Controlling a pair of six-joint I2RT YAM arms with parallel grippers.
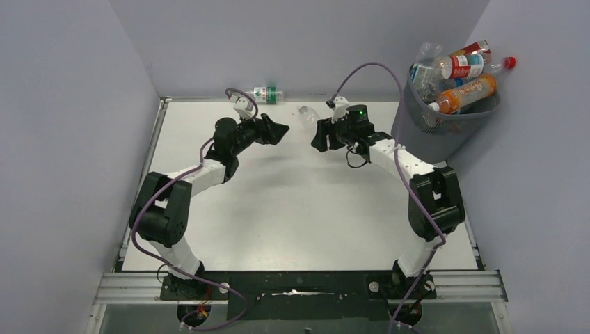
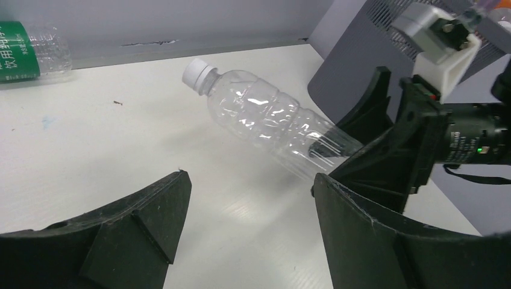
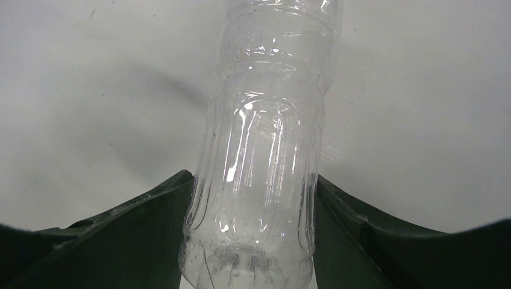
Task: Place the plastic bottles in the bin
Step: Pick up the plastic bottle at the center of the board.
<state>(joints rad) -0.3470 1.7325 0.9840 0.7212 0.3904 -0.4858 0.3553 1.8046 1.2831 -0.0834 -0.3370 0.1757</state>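
Observation:
My right gripper (image 1: 321, 135) (image 3: 253, 195) is shut on the base end of a clear, label-free plastic bottle (image 1: 308, 115) (image 3: 265, 138) with a white cap. The bottle (image 2: 265, 117) slants over the table's far middle, cap pointing away from the gripper. My left gripper (image 1: 281, 130) (image 2: 247, 186) stands open and empty just left of it, facing it. A second clear bottle with a green label (image 1: 268, 94) (image 2: 27, 48) lies against the back wall. The dark mesh bin (image 1: 426, 136) (image 2: 343, 72) stands at the far right, piled with several bottles (image 1: 463, 80) above its rim.
Grey walls close in the white table (image 1: 292, 209) at the back and on both sides. The bin stands right beside the right arm's forearm (image 1: 396, 156). Purple cables loop off both wrists.

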